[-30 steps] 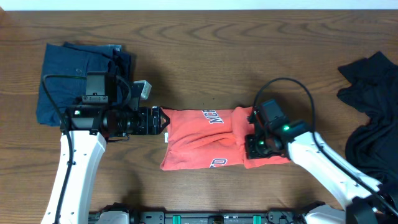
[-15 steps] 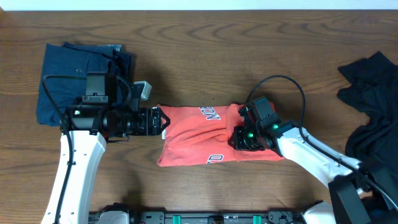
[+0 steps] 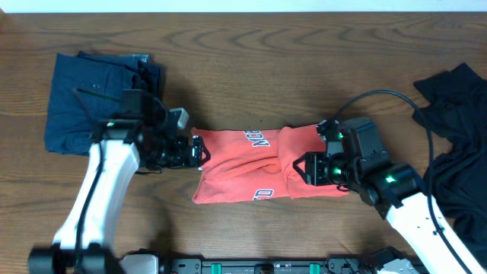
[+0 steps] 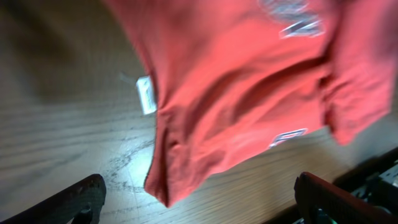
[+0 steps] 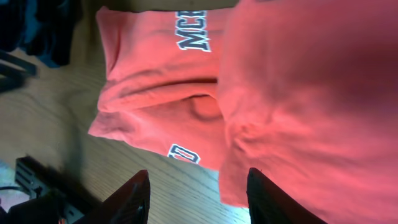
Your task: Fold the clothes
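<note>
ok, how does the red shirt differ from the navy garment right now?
The red shirt lies in the middle, loosely bunched and wrinkled; the navy garment sits far left, flatter and squarer. The red shirt shows lettering; the navy garment looks plain. Both are folded and lie on the table.

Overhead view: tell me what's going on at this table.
Clothes-folding is under way. A red T-shirt lies partly folded mid-table, its right side turned over. The left gripper sits open at its left edge; the right gripper is over the turned flap, jaws apart, seemingly clamping nothing. A navy garment lies folded far left; a black one lies crumpled at the right.
</note>
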Robot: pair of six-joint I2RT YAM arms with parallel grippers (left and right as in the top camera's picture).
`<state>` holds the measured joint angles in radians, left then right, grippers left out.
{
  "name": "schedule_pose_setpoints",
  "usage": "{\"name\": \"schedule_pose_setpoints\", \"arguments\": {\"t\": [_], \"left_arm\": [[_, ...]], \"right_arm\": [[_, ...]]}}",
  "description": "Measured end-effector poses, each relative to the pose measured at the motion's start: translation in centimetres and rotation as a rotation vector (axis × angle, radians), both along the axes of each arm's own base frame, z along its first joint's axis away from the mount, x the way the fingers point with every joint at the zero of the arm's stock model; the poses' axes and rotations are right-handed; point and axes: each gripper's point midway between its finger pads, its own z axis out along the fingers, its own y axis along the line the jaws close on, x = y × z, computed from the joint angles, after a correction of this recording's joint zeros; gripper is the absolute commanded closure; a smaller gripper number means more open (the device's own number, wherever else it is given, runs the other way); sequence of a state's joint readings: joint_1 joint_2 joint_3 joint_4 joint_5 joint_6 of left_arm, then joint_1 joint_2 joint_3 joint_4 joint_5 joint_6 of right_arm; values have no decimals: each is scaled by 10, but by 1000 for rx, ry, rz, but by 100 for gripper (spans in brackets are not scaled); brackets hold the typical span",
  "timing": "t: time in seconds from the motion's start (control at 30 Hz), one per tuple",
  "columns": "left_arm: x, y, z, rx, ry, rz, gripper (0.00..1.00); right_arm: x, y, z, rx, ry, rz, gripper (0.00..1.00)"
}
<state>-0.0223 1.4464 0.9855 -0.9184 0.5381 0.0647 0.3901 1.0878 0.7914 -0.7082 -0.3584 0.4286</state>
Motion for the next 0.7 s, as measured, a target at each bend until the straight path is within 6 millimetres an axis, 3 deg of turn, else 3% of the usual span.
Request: {"name": "schedule_pose_setpoints", "arguments": {"t": [0.17,0.43,0.53,0.7], "left_arm": [[0,-4,-37,-24,121,-1,3],[-3,-18,-77,-82,261,-4,5],[-5,-31,-78,-107,273,-33,11],[-4,-57,-81,-145,263,-94,39]], "right_arm": [[0,-14,-4,-27,20,-44,51],[3,-20,-5,-47,15,-67,51],[3,-21,-6,-53,15,-69,51],[4,-23,-6,-64,14,-76,51]]}}
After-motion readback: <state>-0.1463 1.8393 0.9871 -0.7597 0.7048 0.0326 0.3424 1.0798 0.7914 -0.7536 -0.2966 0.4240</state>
